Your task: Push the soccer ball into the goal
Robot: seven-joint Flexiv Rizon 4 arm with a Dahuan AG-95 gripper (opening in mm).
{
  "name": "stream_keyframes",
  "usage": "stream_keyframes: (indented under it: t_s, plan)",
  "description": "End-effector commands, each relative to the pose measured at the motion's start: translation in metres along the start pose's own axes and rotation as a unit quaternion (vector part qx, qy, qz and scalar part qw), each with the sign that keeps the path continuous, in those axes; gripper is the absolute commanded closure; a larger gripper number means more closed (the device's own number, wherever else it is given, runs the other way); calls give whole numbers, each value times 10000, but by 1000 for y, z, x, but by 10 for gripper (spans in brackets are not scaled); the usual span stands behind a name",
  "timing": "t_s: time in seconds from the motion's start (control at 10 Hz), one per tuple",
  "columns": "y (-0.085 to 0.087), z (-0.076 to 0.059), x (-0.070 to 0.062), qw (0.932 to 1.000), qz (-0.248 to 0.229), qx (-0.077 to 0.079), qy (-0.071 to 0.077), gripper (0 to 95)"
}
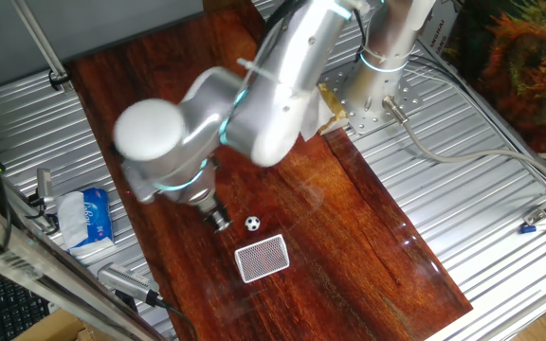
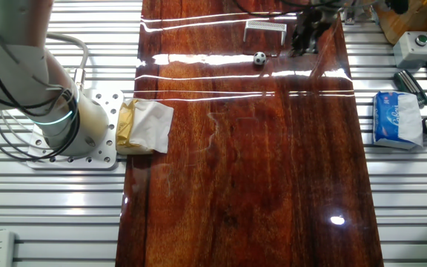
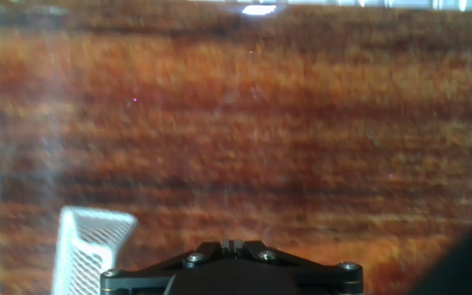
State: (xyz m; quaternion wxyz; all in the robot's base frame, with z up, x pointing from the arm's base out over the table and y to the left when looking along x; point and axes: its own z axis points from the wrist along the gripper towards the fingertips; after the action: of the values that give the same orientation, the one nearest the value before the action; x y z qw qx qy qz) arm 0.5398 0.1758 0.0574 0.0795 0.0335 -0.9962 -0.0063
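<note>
The soccer ball (image 1: 252, 224) is a tiny white ball with black patches on the wooden board. It also shows in the other fixed view (image 2: 259, 58). The goal (image 1: 263, 258) is a small white-framed mesh box just in front of the ball, a short gap from it; it also shows in the other fixed view (image 2: 265, 28) and at the lower left of the hand view (image 3: 88, 250). My gripper (image 1: 218, 220) is low over the board beside the ball, a little apart from it, also seen in the other fixed view (image 2: 305, 38). In the hand view the fingertips (image 3: 232, 244) are together and hold nothing; the ball is out of that view.
A blue-and-white tissue packet (image 1: 88, 216) lies on the metal slats beside the board, also in the other fixed view (image 2: 397, 119). A yellow and white wrapped pack (image 2: 143, 126) lies next to the arm's base (image 2: 76, 126). Cables run over the slats.
</note>
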Motion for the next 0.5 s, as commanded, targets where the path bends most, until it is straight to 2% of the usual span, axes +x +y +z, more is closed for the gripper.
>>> stream_keyframes:
  t_s: [0.1,0.4,0.5]
  plan:
    - [-7,12,18,10000,-10,-84,13,950]
    - [-12,26,36,9998,16,-180,6,950]
    - [-13,33,44,9993,101,-361,1,950]
